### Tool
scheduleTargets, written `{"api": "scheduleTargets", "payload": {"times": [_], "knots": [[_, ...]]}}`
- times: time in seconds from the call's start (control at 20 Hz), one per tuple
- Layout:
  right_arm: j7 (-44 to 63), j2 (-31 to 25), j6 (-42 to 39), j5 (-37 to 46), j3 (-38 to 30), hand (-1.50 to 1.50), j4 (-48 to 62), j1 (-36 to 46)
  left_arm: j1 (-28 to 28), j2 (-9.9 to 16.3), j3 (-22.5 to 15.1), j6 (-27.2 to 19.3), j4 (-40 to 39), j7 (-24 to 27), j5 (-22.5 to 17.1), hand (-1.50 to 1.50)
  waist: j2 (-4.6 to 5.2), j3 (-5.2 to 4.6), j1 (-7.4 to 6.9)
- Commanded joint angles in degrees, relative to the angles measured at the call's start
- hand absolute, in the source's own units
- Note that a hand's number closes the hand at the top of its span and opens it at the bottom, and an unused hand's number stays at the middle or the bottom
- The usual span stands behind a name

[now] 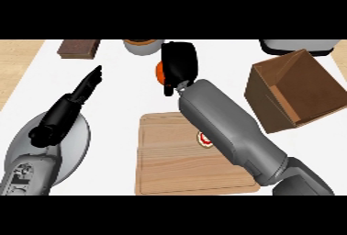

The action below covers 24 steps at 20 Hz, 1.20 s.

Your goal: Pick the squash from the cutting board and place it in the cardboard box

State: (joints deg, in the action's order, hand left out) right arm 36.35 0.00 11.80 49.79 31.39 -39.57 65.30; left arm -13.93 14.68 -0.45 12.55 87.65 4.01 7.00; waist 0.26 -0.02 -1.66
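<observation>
My right hand [180, 62] is curled round an orange squash [160, 73]; only the squash's left side shows past the fingers. Hand and squash are beyond the far edge of the wooden cutting board [176, 165], well left of the cardboard box [298, 92]. The box lies at the right, tilted, with its open side facing up. My right forearm crosses the board's right part. My left hand [66, 110] rests open at the left, fingers straight and pointing away from me.
A grey plate [76, 146] lies under my left forearm. A small red-and-white thing [204, 139] on the board peeks out beside my right forearm. At the back stand a brown block [79, 47], a round container [143, 46] and a white appliance [298, 45].
</observation>
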Motion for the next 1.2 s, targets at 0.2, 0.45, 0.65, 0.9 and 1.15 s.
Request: {"api": "scheduleTargets", "payload": {"times": [0.2, 0.45, 0.65, 0.9, 1.15], "knots": [[16.9, -2.4, 9.7, 5.3, -6.3, 1.50, -3.8, 3.5, 1.6, 0.8, 1.4, 0.1, -1.1, 2.2, 0.3, 0.00, -0.53, -0.01, 2.08], [19.1, -9.8, 10.8, 6.2, -12.1, 1.50, -2.4, 4.6, 3.3, 1.1, 1.3, 1.2, 2.7, 0.0, -0.6, 0.00, -0.36, 0.02, 1.28], [22.3, -11.9, 10.0, 8.1, -13.9, 1.50, -7.5, 3.3, 3.2, -0.8, 0.3, 0.2, 1.0, 0.9, 0.4, 0.00, -0.44, 0.00, 1.85], [16.2, -19.4, 6.9, 7.0, -15.9, 1.50, -9.1, -5.2, 0.4, 1.0, 3.3, 1.3, 1.4, -2.5, -1.5, 0.00, -0.41, 0.03, 1.90], [11.1, -23.6, -5.5, -1.6, -20.7, 1.50, -7.7, -6.4, 1.2, 1.1, 3.0, 1.3, -0.2, 0.3, -0.2, 0.00, -0.33, 0.01, 2.06]]}}
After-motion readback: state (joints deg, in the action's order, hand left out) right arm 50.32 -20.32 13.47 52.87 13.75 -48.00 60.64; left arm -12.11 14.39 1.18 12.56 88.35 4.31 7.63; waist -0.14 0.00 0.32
